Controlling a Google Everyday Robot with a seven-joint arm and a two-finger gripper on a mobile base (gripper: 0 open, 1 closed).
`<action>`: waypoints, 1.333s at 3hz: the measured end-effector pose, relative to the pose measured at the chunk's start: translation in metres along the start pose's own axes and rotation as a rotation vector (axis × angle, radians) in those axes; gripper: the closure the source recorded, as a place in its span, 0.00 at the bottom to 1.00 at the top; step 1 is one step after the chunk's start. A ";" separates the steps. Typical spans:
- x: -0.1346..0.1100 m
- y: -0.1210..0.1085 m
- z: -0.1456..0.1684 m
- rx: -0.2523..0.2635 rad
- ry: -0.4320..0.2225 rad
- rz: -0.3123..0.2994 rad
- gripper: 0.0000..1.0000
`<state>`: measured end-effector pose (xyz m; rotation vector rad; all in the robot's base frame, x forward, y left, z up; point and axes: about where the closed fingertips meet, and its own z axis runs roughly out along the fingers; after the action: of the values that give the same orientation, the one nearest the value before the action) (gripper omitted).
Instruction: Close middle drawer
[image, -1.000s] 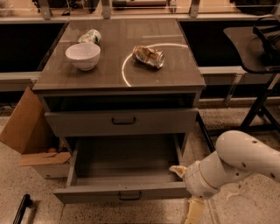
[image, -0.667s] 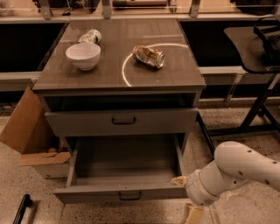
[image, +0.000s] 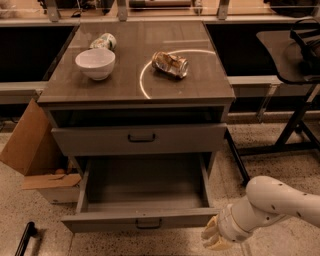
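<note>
Gripper (image: 216, 238): low at the right, just beside the right end of the open drawer's front panel; contact cannot be told.
Gripper state: partly open, closing.
Arm (image: 272, 202): white and rounded, entering from the right edge.
Middle drawer (image: 142, 219): pulled far out of the cabinet, its floor exposed.
Handle (image: 148, 223): 1 small dark bar at the centre of the front panel.
Upper drawer (image: 140, 139): taller front, directly above.
Cabinet top (image: 200, 82): bears 1 white bowl (image: 95, 63), 1 crushed can (image: 170, 64) and 1 container (image: 103, 41) lying behind the bowl.
Cardboard box (image: 30, 145): on the floor, left of the cabinet.
</note>
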<state>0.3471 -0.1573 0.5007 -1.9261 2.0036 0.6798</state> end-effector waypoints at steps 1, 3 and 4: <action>0.002 0.002 0.005 -0.009 0.004 0.003 0.96; 0.029 -0.029 0.033 0.057 0.021 0.009 1.00; 0.041 -0.063 0.054 0.120 -0.015 -0.002 1.00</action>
<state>0.3999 -0.1651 0.4248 -1.8478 1.9859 0.5581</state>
